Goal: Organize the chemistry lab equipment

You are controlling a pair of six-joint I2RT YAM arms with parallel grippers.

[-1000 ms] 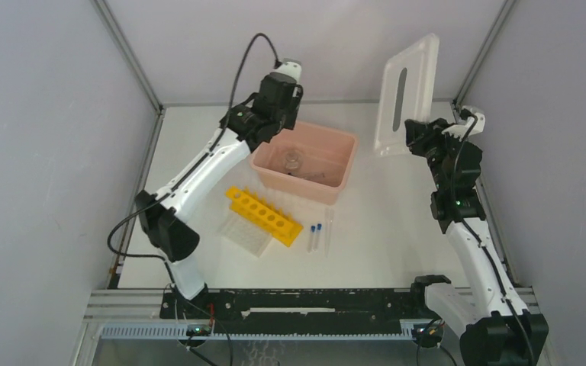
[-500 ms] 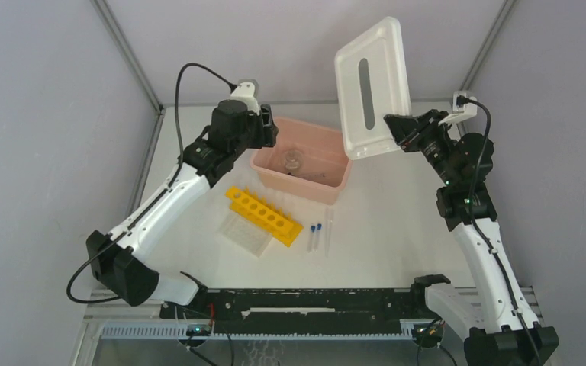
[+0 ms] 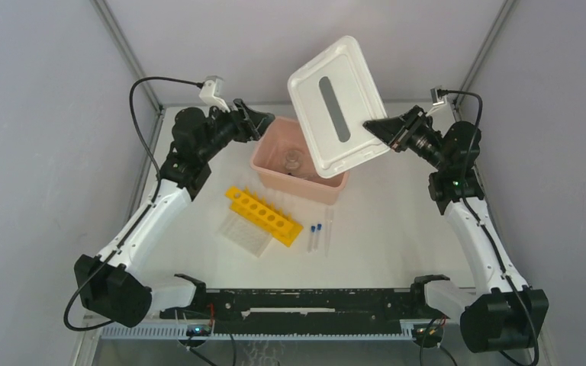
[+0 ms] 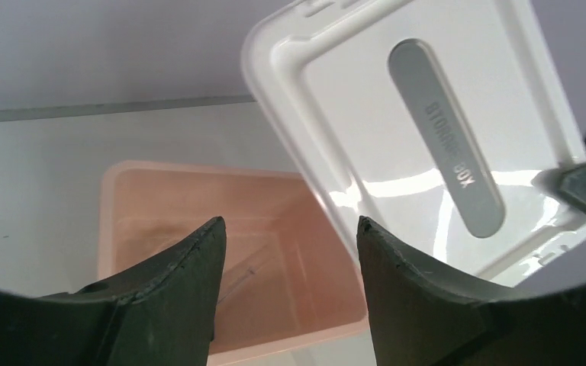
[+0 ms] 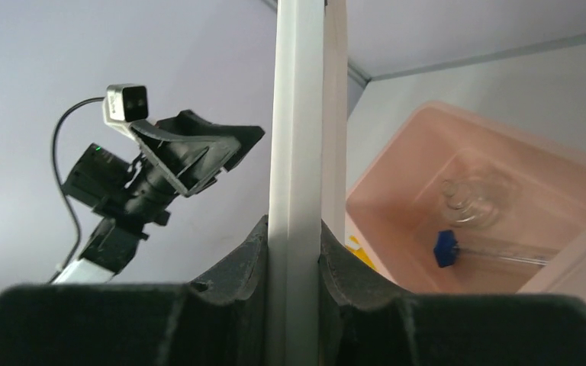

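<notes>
The yellow tube rack (image 3: 263, 216) lies on the table with the clear well plate (image 3: 246, 234) against its near-left side. Two blue-capped vials (image 3: 314, 236) and a thin clear tube (image 3: 328, 227) lie to the rack's right. Round clear glassware (image 3: 293, 162) sits in the pink box (image 3: 299, 186); the right wrist view shows it (image 5: 469, 202) beside a blue-capped vial (image 5: 446, 248). My right gripper (image 3: 371, 126) is shut on the edge of the white lid (image 3: 336, 107), held tilted above the box. My left gripper (image 3: 268, 122) is open and empty at the box's far-left corner.
Grey enclosure walls stand close on the left, right and back. The arm bases and a black rail run along the near edge. In the left wrist view the lid (image 4: 427, 114) hangs above the right half of the box (image 4: 145, 198).
The right arm has swung the lid leftward from beside the box to over it, tilting it flatter. The left arm has moved slightly up and to the left, its gripper still by the box's far-left corner.
</notes>
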